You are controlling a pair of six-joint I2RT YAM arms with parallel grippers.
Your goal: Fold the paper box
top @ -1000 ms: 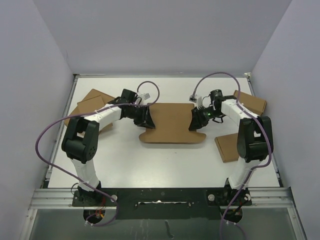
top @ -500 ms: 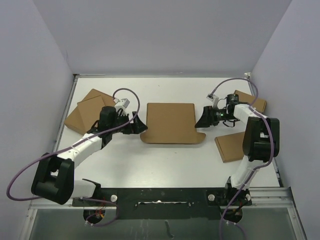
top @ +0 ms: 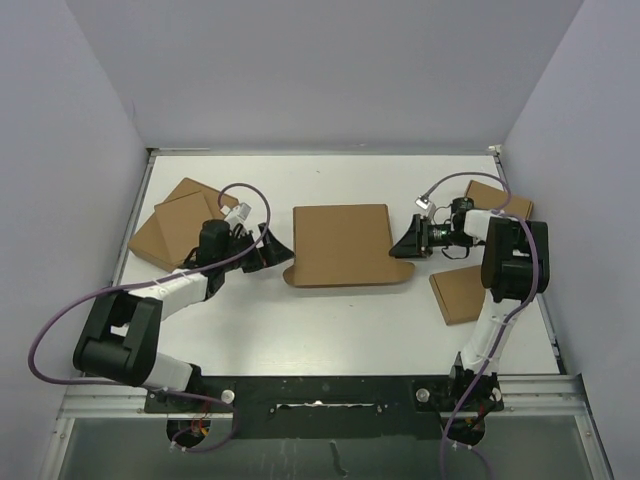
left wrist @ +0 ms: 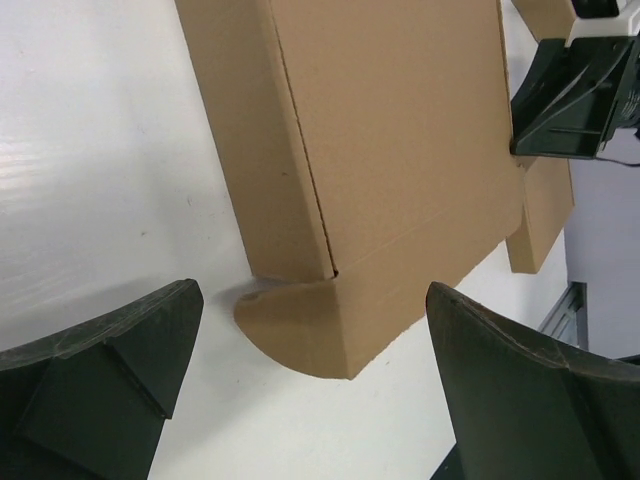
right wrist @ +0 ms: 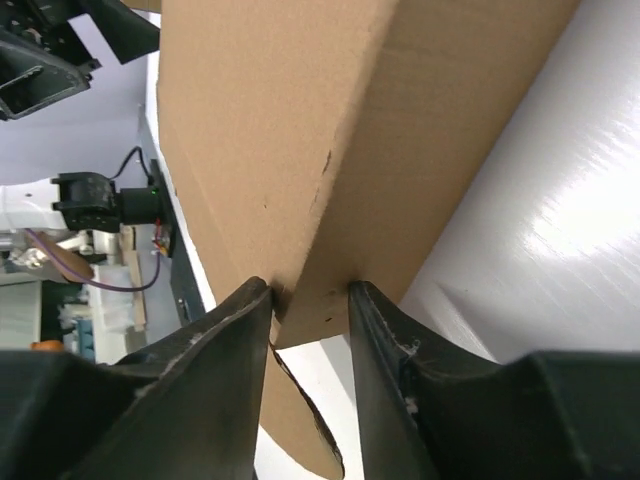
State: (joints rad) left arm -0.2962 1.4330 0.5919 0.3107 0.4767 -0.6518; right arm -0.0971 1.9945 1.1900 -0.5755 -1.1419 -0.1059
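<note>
The paper box (top: pixel 340 243), a flat brown cardboard mailer with rounded flaps at its near corners, lies in the middle of the table. My left gripper (top: pixel 276 250) stands open just left of it. In the left wrist view the wide-apart left gripper (left wrist: pixel 312 335) faces the box's (left wrist: pixel 400 140) rounded near-left flap without touching it. My right gripper (top: pixel 404 243) is at the box's right edge. In the right wrist view the right gripper (right wrist: pixel 308 292) is closing on the raised cardboard edge of the box (right wrist: pixel 280 120), one finger on each side.
Two flat brown boxes (top: pixel 180 222) lie stacked at the back left. Another flat box (top: pixel 500 203) lies at the back right, and one more (top: pixel 458 293) near the right arm's base. Grey walls close in the table on three sides. Purple cables loop over both arms.
My left gripper let go of the box's left edge, opened wide and drew back to the left. My right gripper opened, pulled back, then began closing on the box's right edge.
</note>
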